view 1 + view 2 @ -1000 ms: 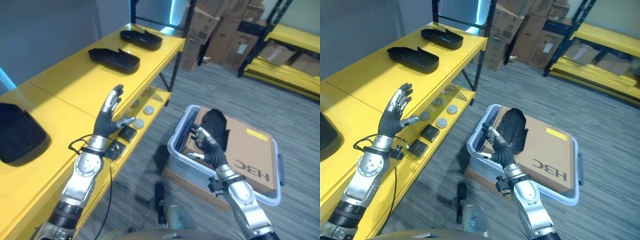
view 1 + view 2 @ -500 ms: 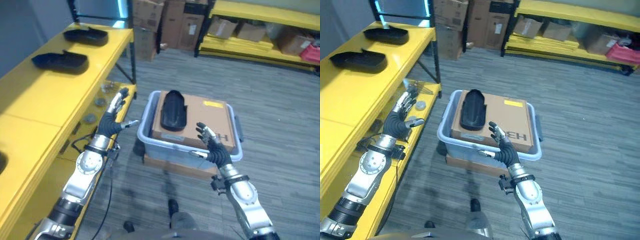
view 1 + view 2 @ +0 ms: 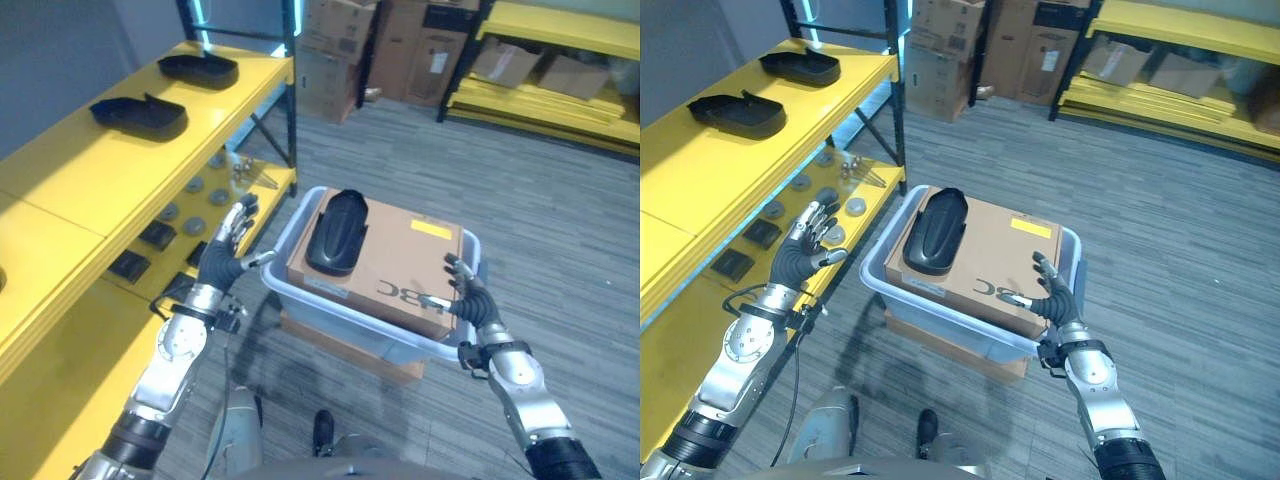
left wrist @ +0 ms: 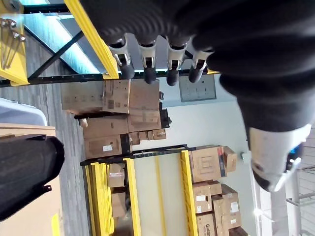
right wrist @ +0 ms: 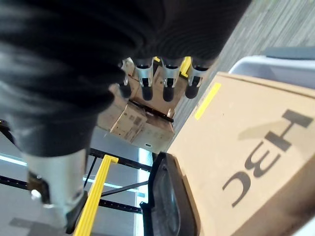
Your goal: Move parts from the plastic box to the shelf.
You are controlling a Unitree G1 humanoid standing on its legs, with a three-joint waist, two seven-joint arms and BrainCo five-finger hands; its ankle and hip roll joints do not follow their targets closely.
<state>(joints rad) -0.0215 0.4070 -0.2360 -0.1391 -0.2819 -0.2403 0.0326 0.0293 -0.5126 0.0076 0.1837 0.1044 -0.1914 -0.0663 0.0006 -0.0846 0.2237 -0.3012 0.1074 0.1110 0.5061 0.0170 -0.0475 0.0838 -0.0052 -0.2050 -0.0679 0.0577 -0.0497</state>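
A grey plastic box (image 3: 345, 318) stands on the floor and holds a brown cardboard box (image 3: 405, 265). One long black part (image 3: 337, 232) lies on top of the cardboard, toward the shelf side. My left hand (image 3: 220, 268) is raised by the box's left corner, fingers (image 4: 147, 69) straight, holding nothing. My right hand (image 3: 475, 310) hovers at the box's front right edge, fingers (image 5: 165, 83) straight and empty, with the black part (image 5: 170, 206) beyond them. The yellow shelf (image 3: 110, 175) runs along the left, and two black parts (image 3: 138, 115) (image 3: 198, 70) lie on its top.
The shelf's lower level (image 3: 255, 195) carries several small round pieces and dark blocks (image 3: 158, 235). The plastic box rests on a flat cardboard slab (image 3: 350, 355). Stacked cartons (image 3: 400, 50) and another yellow rack (image 3: 560, 100) stand at the back, across open grey carpet.
The camera has swung from the shelf toward the box. My right hand has gone from beside the black part to the box's front right edge. Both hands stay open.
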